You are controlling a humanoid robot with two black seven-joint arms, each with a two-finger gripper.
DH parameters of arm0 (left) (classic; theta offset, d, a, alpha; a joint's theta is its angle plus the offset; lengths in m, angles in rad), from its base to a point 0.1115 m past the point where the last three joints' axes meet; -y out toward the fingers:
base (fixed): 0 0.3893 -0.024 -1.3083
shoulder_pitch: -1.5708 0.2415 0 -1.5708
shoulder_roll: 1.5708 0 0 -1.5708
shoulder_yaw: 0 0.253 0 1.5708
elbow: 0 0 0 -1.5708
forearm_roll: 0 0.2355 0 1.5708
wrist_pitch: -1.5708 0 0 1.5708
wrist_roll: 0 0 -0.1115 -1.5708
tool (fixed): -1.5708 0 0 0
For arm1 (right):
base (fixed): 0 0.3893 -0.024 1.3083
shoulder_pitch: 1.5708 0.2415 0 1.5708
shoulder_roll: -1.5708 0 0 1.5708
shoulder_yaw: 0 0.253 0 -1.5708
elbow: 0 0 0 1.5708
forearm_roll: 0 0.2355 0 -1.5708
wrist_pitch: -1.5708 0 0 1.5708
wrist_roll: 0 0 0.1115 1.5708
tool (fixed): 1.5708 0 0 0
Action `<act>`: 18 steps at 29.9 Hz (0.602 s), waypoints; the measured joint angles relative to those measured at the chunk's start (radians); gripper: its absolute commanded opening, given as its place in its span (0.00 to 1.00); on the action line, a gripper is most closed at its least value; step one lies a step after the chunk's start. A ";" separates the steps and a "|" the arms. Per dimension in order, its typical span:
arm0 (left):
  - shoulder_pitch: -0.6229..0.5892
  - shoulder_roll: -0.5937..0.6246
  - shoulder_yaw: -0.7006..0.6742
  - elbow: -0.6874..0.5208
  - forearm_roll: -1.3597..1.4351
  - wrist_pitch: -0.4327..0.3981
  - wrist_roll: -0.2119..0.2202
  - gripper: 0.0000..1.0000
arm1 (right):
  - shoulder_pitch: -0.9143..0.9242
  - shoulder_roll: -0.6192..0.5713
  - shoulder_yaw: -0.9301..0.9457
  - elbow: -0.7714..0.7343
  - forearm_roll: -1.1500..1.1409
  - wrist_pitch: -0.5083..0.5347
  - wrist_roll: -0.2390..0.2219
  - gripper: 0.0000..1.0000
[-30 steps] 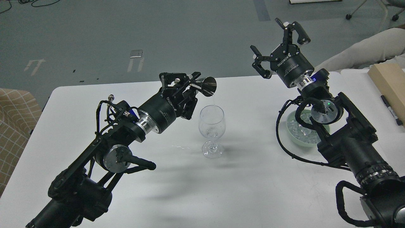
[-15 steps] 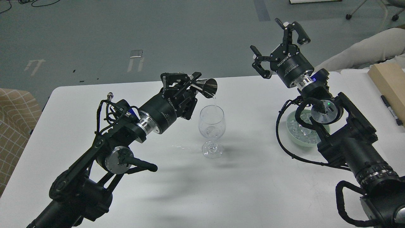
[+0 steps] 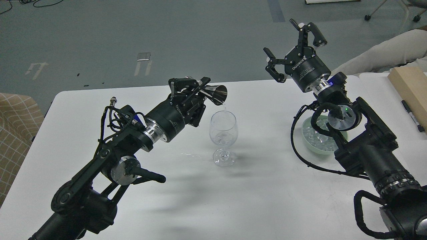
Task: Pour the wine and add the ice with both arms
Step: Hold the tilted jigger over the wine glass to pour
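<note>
A clear stemmed wine glass (image 3: 223, 133) stands upright at the middle of the white table (image 3: 253, 200). My left gripper (image 3: 195, 88) is shut on a small metal jigger cup (image 3: 217, 93), tipped on its side with its mouth just above the glass rim; a thin clear stream falls from it into the glass. My right gripper (image 3: 293, 46) is open and empty, raised high above the table's far right. Under my right arm a pale green bowl (image 3: 312, 146) holds a heap of clear ice cubes (image 3: 313, 137), partly hidden by the arm and cables.
A small clear spill (image 3: 188, 154) lies on the table left of the glass foot. A wooden block (image 3: 412, 87) and a black marker (image 3: 413, 115) lie at the far right. A tan checked cushion (image 3: 15, 130) sits off the left edge.
My left arm has stayed in place with the tipped jigger, which keeps pouring into the glass. The right arm has not moved.
</note>
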 measured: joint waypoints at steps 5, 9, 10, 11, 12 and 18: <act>0.001 -0.003 0.000 0.000 0.021 -0.001 -0.006 0.12 | 0.000 0.000 0.000 -0.001 0.000 0.000 0.000 0.99; 0.001 -0.003 0.000 -0.001 0.043 -0.003 -0.007 0.12 | 0.000 0.000 0.001 -0.001 0.000 0.000 0.000 0.99; 0.001 -0.003 0.000 -0.002 0.047 -0.004 -0.007 0.12 | 0.000 0.000 0.000 -0.001 0.000 0.000 0.000 0.99; 0.001 -0.003 0.000 -0.002 0.051 -0.004 -0.007 0.12 | 0.000 0.000 0.000 -0.001 0.000 0.000 0.000 0.99; 0.001 -0.003 0.000 -0.003 0.053 -0.004 -0.007 0.12 | 0.000 0.000 0.000 -0.001 0.000 0.000 0.000 0.99; 0.001 0.006 0.000 -0.007 0.061 -0.005 -0.012 0.12 | 0.000 0.000 0.000 -0.001 0.000 0.000 0.000 0.99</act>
